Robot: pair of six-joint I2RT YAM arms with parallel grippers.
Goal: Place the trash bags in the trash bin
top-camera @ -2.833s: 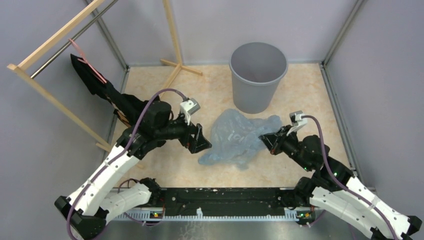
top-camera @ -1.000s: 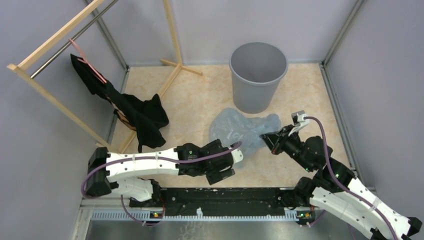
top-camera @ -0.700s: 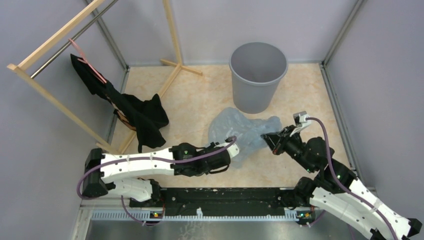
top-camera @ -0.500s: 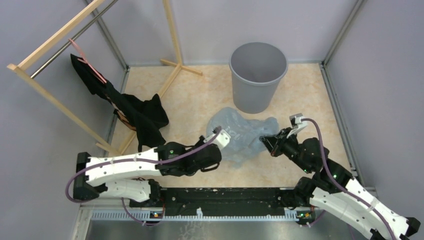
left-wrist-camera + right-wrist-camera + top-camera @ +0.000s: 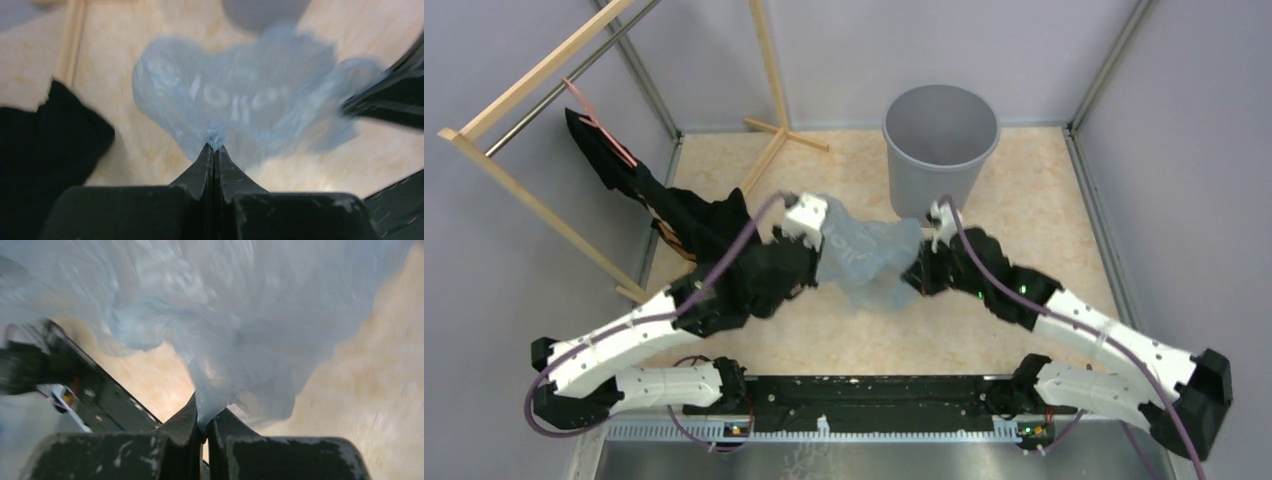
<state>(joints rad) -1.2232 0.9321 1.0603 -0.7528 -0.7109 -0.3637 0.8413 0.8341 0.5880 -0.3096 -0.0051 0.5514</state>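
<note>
The pale-blue trash bag (image 5: 864, 255) hangs stretched between my two grippers above the floor, just in front of the grey trash bin (image 5: 940, 150). My left gripper (image 5: 816, 262) is shut on the bag's left edge; in the left wrist view its tips (image 5: 215, 148) pinch a gathered tuft of the film (image 5: 240, 100). At the bag's right edge my right gripper (image 5: 916, 272) is shut too, with film (image 5: 250, 315) caught between its jaws (image 5: 203, 415). The bin stands upright, mouth open, apparently with nothing in it.
A black cloth on a pink hanger (image 5: 674, 210) hangs from a wooden rack (image 5: 534, 190) at the left and drapes onto the floor, partly behind my left arm. Grey walls enclose the floor on three sides.
My left gripper reached the bag's near-left edge, shut on it and lifted it. The left arm rose, the right one sank and both swung toward the bin, so the bag now hangs between them instead of lying flat.
</note>
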